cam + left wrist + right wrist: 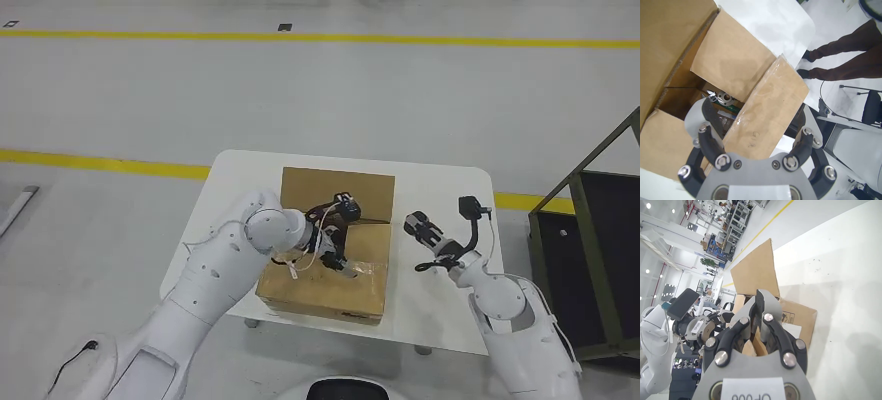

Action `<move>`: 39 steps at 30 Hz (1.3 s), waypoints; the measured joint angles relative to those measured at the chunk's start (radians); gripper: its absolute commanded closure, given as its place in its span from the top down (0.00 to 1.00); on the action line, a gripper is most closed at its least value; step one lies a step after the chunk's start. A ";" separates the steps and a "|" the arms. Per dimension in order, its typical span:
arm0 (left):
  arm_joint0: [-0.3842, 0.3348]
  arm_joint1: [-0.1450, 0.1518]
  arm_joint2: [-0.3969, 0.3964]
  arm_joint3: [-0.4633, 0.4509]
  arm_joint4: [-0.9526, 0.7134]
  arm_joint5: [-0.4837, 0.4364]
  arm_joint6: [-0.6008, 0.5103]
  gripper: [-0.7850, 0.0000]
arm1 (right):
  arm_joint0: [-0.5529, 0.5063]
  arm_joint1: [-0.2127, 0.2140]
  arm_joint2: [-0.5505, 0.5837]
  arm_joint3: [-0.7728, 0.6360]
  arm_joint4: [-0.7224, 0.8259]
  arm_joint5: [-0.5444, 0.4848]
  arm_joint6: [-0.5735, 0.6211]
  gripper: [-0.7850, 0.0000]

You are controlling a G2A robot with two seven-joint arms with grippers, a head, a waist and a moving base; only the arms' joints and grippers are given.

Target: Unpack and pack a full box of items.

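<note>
A brown cardboard box point(325, 285) stands on the white table point(440, 185), its far flap point(338, 190) folded back. My left gripper point(335, 248) hovers over the box mouth. It is open point(755, 108), with one finger point(710, 113) inside the box and the other outside, and the taped near flap point(768, 106) lies between them. Down inside lie a metal flange point(726, 97), a wrench and a green-handled tool point(730, 108). My right gripper point(415, 224) hangs to the right of the box, shut and holding nothing point(758, 306).
A dark green metal cart point(590, 250) stands off the table's right side. Bare table surface point(445, 300) lies right of the box under the right arm. The box's side flaps point(728, 62) lean over the opening.
</note>
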 measured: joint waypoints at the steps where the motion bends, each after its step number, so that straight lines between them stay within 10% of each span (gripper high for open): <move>1: -0.021 0.005 0.035 0.020 -0.017 -0.007 0.007 1.00 | -0.005 0.000 0.001 -0.001 0.001 0.000 -0.003 0.00; 16: -0.142 -0.012 0.256 0.224 -0.112 -0.081 0.081 1.00 | -0.029 0.003 0.000 0.021 0.005 0.011 -0.018 0.00; 39: -0.266 -0.027 0.569 0.274 -0.329 -0.122 0.123 1.00 | 0.009 -0.018 -0.119 0.223 0.022 0.008 -0.038 0.00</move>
